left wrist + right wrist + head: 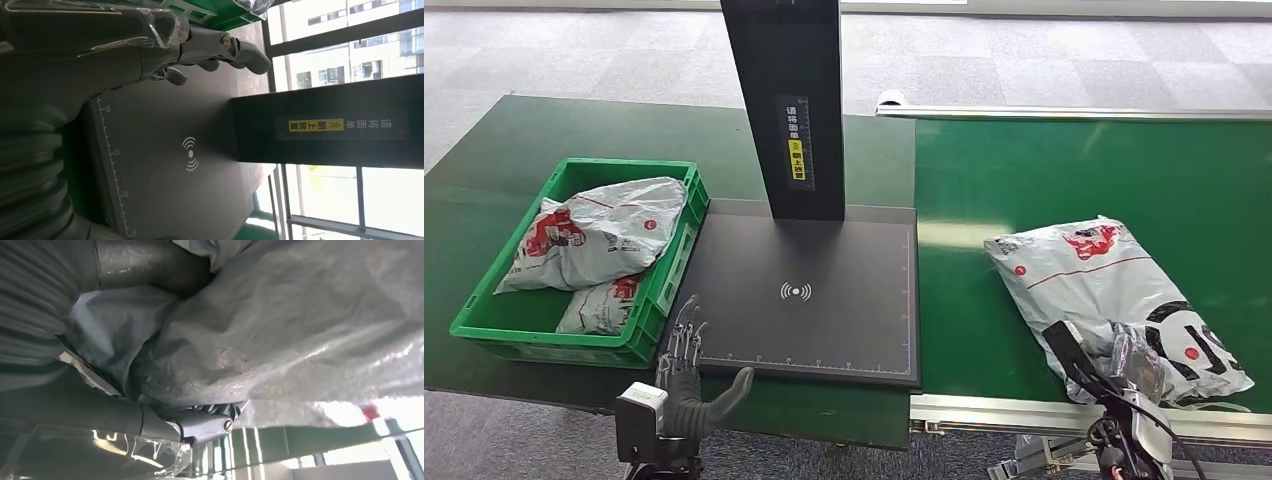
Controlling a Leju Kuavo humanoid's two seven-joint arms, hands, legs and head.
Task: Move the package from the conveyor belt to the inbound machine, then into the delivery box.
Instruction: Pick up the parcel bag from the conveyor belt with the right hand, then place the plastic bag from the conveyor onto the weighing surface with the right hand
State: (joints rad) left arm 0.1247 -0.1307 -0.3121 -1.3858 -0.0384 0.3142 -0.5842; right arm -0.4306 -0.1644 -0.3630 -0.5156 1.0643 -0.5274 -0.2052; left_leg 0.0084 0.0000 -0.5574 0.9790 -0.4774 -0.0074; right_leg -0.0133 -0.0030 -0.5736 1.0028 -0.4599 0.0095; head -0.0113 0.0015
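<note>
The green conveyor belt [1124, 170] fills the right of the scene, and beside it on the left a green desk [484, 190] carries the inbound machine [804, 300], a flat black scan plate with a tall dark post at its far edge. Nothing lies on the plate. At the left end of the desk, touching the plate, sits the delivery box [484, 325], a green crate already holding two grey bagged parcels [594, 240].

The package [1094, 275], a grey crinkled mailer with red printing, lies on the belt at the near right. The right hand [1124, 360] is at its near edge; in the right wrist view the fingers [210, 422] are wrapped into the plastic, so it appears to grip the bag. The left hand [689, 375] hangs at the near left corner of the plate, fingers spread, holding nothing.

By my reading the task is at its start: grasp made, lift, scan and boxing all left.
</note>
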